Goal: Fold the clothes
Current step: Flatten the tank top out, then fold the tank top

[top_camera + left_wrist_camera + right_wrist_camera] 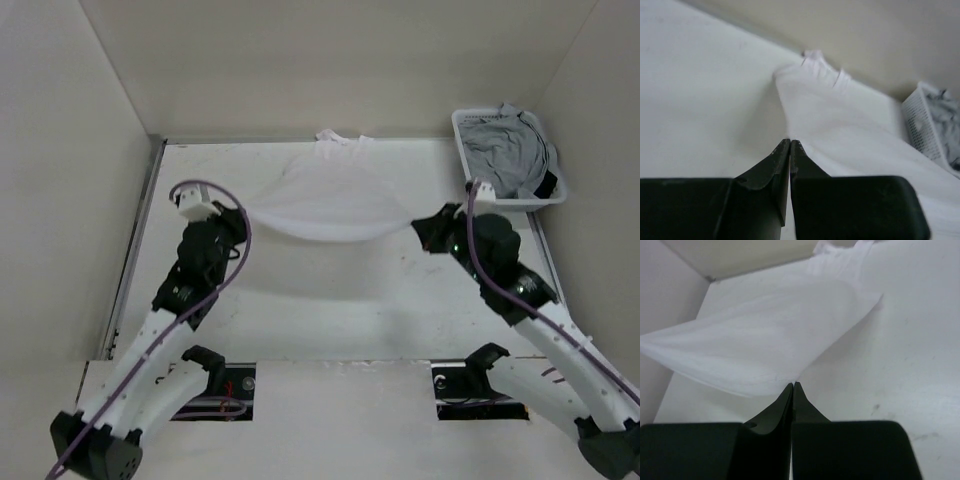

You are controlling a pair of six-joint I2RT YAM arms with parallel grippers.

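White garment (330, 200) hangs stretched between both arms, sagging in the middle above the table (330, 310), its far end bunched against the back wall. Left gripper (244, 213) is pinched closed on the garment's left corner and right gripper (421, 226) on its right corner. Basket (462, 128) at the far right holds a grey garment (505, 150).

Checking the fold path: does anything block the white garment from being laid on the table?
Nothing visible does. The left gripper and right gripper each pinch the white garment, stretched above bare table. The basket with a grey garment sits apart, in the far right corner.
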